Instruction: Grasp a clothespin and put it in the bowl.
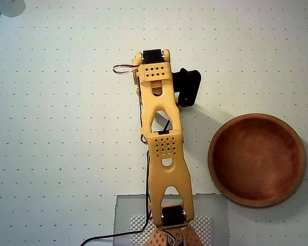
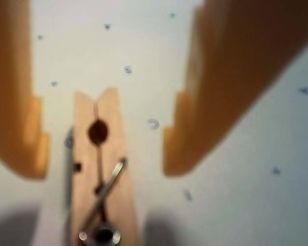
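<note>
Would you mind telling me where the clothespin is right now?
In the wrist view, the clothespin lies flat on the dotted table, between the open gripper's fingers, nearer the left one; the overhead view hides it under the arm.

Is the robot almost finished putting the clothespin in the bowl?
Not yet. Done so far: the arm has reached out and placed its open gripper around the clothespin, which lies on the dotted white table between the two orange fingers. In hand now: closing on it; the jaws look apart, not squeezing. Left to do: lift it, carry it over and drop it into the wooden bowl, which is empty in the overhead view.
</note>
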`<act>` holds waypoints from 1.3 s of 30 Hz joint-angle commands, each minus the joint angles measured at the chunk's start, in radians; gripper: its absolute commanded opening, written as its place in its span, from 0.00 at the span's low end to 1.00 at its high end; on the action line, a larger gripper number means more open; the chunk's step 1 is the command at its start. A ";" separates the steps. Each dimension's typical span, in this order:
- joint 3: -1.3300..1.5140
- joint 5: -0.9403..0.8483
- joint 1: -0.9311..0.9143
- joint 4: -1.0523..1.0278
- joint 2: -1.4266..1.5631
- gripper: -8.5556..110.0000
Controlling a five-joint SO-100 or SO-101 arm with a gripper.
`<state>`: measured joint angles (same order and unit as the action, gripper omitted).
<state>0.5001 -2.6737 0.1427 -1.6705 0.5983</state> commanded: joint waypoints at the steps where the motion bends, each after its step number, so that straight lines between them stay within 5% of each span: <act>1: -0.051 0.003 0.008 -0.009 0.049 0.20; 13: -0.055 -0.011 0.008 -0.009 0.044 0.27; 39: -0.015 -0.003 0.000 -0.009 -0.005 0.28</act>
<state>0.5001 -2.6737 0.1488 -1.6705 0.5614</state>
